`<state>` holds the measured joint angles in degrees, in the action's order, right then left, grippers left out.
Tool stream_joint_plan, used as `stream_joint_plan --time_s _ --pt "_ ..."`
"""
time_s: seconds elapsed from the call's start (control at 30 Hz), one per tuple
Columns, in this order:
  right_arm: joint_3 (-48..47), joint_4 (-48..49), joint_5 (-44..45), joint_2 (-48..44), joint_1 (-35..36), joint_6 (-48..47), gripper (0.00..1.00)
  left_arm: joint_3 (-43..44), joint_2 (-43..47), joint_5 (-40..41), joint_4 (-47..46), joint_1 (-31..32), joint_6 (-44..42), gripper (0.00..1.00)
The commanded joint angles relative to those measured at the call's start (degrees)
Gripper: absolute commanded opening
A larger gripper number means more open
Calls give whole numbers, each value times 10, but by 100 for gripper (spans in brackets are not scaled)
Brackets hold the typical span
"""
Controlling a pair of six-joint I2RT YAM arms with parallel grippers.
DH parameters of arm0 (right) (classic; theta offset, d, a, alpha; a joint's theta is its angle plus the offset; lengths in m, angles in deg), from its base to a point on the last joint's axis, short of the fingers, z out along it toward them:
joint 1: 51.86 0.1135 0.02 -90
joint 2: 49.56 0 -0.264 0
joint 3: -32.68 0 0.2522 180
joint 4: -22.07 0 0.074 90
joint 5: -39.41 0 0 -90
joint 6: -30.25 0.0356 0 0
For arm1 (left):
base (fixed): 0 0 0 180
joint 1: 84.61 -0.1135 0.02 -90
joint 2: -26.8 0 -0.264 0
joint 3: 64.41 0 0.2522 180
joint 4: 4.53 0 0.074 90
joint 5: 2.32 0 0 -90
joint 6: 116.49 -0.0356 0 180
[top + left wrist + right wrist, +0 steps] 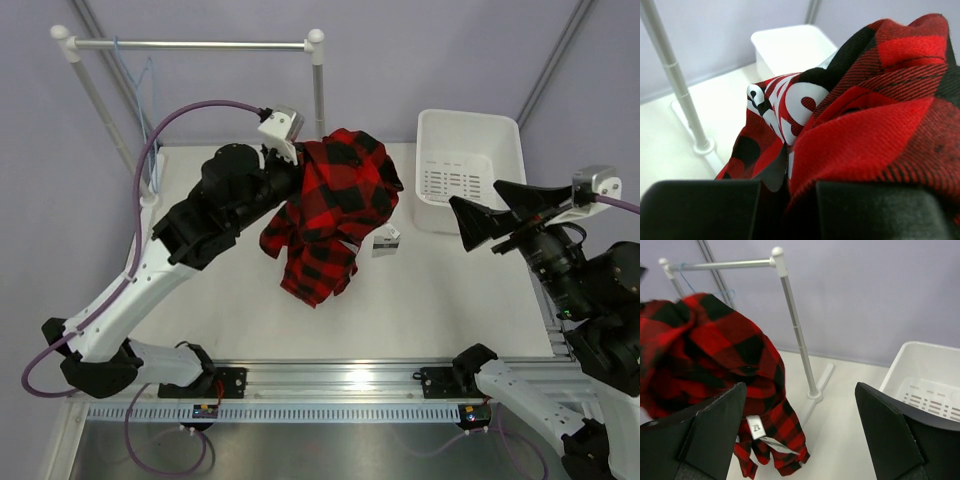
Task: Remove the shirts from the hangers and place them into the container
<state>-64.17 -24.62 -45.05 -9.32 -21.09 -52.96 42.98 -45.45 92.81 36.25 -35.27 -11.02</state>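
The red-and-black check shirt (335, 205) hangs bunched in the air above the table, off the hanger. My left gripper (287, 152) holds it up by its top edge. In the left wrist view the gripper (787, 200) is shut on the shirt's cloth (880, 115). The light-blue wire hanger (133, 85) hangs bare at the left end of the rack. The white container (468, 165) stands at the back right. My right gripper (482, 210) is open just right of the shirt, in front of the container. Its view shows wide-apart fingers (705, 435), the shirt (705, 355) and the container (925, 385).
The white-and-silver clothes rack (195, 45) stands along the back left, its right post (795, 325) and foot close behind the shirt. A white label (755, 427) dangles from the shirt's lower part. A metal rail (340, 380) runs along the near table edge.
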Motion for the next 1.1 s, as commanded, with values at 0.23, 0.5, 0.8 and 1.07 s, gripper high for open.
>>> stream_joint_plan --time_s 0.23,0.5,0.8,1.07 --pt "34 -11 -245 27 3 -8 100 112 -88 38 73 -3 22 0" --pt "59 -7 -309 28 3 -42 100 229 -169 -13 125 -6 88 0" --pt "48 -21 -358 55 2 -34 99 273 -199 -76 111 -6 156 0" --pt "46 12 -361 94 3 -43 100 197 -177 -201 7 -5 223 0"
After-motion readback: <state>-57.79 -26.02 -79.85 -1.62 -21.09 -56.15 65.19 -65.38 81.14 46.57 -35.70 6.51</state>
